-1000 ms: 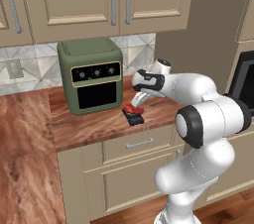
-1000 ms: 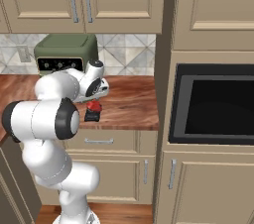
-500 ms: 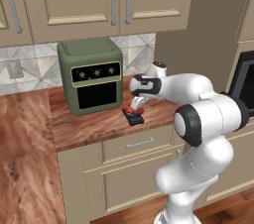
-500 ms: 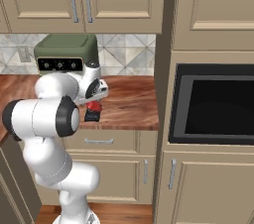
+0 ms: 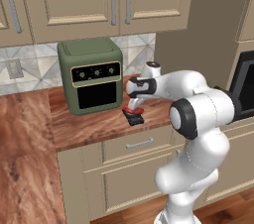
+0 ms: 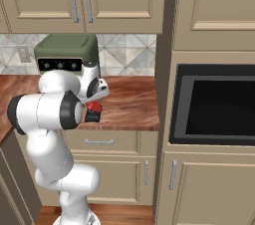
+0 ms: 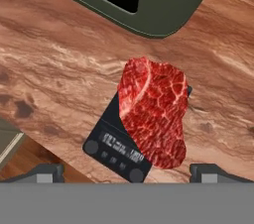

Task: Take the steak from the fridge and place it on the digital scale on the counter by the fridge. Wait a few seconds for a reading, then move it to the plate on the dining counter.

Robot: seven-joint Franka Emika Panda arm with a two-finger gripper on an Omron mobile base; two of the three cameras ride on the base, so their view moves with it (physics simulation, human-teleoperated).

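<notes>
Centre of hand view: steak (image 7: 155, 114) lying on scale (image 7: 121, 143) | gripper (image 5: 135, 107) has lowered slightly, fingers spread wide, empty | weighing wait next, then plate.

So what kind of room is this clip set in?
A kitchen, rendered rather than real. A wood-grain counter runs under beige wall cabinets, a green toaster oven stands on it, and a black built-in oven sits in the tall unit beside it.
</notes>
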